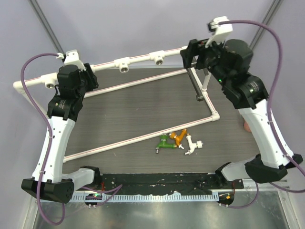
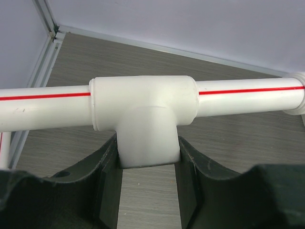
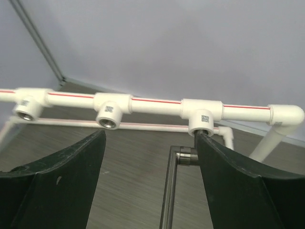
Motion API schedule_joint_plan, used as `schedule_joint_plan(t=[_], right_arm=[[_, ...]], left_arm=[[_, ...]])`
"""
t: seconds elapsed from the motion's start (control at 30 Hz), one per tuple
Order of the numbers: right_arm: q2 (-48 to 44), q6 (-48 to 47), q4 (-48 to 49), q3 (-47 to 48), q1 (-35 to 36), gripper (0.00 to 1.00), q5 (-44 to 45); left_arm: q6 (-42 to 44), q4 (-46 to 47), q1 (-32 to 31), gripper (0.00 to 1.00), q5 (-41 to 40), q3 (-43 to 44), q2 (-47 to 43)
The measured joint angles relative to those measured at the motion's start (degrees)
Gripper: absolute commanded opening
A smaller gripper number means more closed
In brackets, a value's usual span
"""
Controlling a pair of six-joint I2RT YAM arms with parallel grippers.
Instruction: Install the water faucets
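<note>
The black faucet (image 1: 195, 84) has its head in the rightmost tee socket (image 3: 202, 119) of the white pipe frame (image 1: 138, 60), and its long tube (image 3: 168, 191) hangs down. My right gripper (image 3: 150, 135) is open around it, the right finger (image 3: 228, 176) close beside the faucet head; in the top view this gripper (image 1: 192, 61) is at the frame's back right. The green (image 1: 163, 142), orange (image 1: 179, 137) and white (image 1: 192, 144) faucets lie together on the table. My left gripper (image 2: 147, 160) is shut on the stem of a tee socket (image 2: 145, 119) at the frame's left (image 1: 87, 78).
Three unfilled tee sockets (image 3: 108, 114) (image 3: 26, 107) face forward on the back pipe. The frame's front pipes (image 1: 143, 136) cross the dark table diagonally. A grey wall stands behind the frame, and a metal rail (image 1: 157, 193) runs along the near edge.
</note>
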Motion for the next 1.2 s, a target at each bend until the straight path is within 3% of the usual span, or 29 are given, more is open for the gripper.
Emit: schedule_joint_plan(t=[0.17, 0.33, 0.6, 0.87, 1.2], right_arm=[[8.20, -10.03, -8.13, 5.18, 9.20, 0.89, 18.23], [16.00, -18.36, -12.33, 5.86, 13.86, 0.90, 34.38], [19.50, -30.36, -7.78, 2.80, 15.15, 0.89, 52.41], [20.17, -41.00, 3.74, -2.97, 15.72, 0.80, 59.89], [19.98, -44.11, 10.36, -3.04, 16.09, 0.66, 61.35]], left_arm=[[0.02, -0.02, 0.00, 0.00, 0.00, 0.00, 0.00], [0.02, -0.02, 0.00, 0.00, 0.00, 0.00, 0.00], [0.02, -0.02, 0.00, 0.00, 0.02, 0.00, 0.00], [0.02, 0.02, 0.00, 0.00, 0.13, 0.00, -0.07], [0.02, 0.11, 0.00, 0.00, 0.15, 0.00, -0.04]])
